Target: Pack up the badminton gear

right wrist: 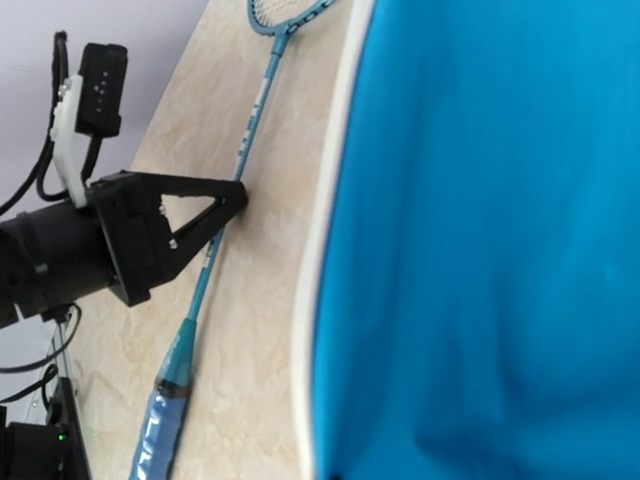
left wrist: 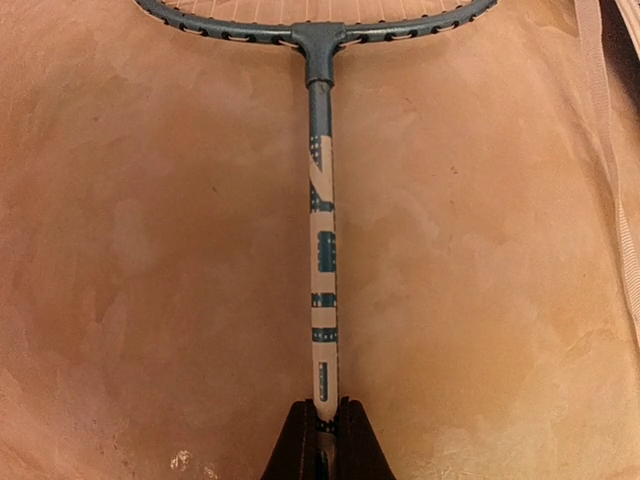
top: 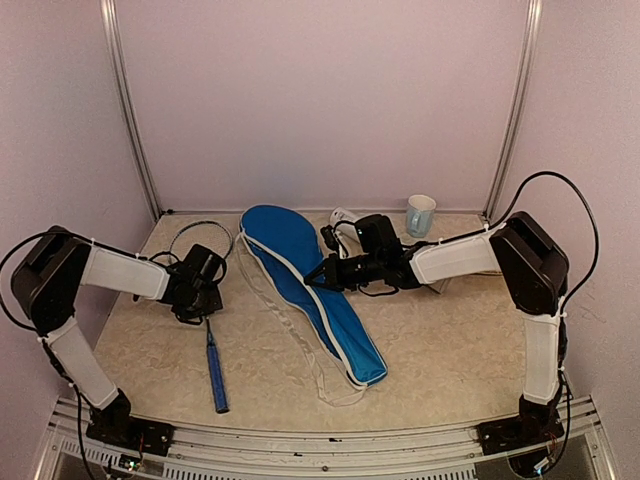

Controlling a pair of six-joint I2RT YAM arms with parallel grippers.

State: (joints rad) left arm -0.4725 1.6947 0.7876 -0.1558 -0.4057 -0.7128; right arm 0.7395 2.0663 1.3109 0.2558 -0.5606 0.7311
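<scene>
Black fingers (left wrist: 295,452) of your left tool (left wrist: 325,412) are clamped together on the thin shaft of the racket (left wrist: 322,250), between its strung head and its blue handle. Lift gently and keep the shaft level. Pinched on so slim a rod, the frame may well droop or swivel, so raise it only just free of the desk (left wrist: 150,250) before you swing it toward the blue cover (top: 300,270) lying just to its right. Lead with the head, I would judge. Your left arm folds at an elbow far out to the left, with the forearm running inward and the wrist tipped down over the racket. Your right tool (top: 325,272) is closed at the cover's white-piped edge. Whether it pinches the fabric, I cannot tell.
</scene>
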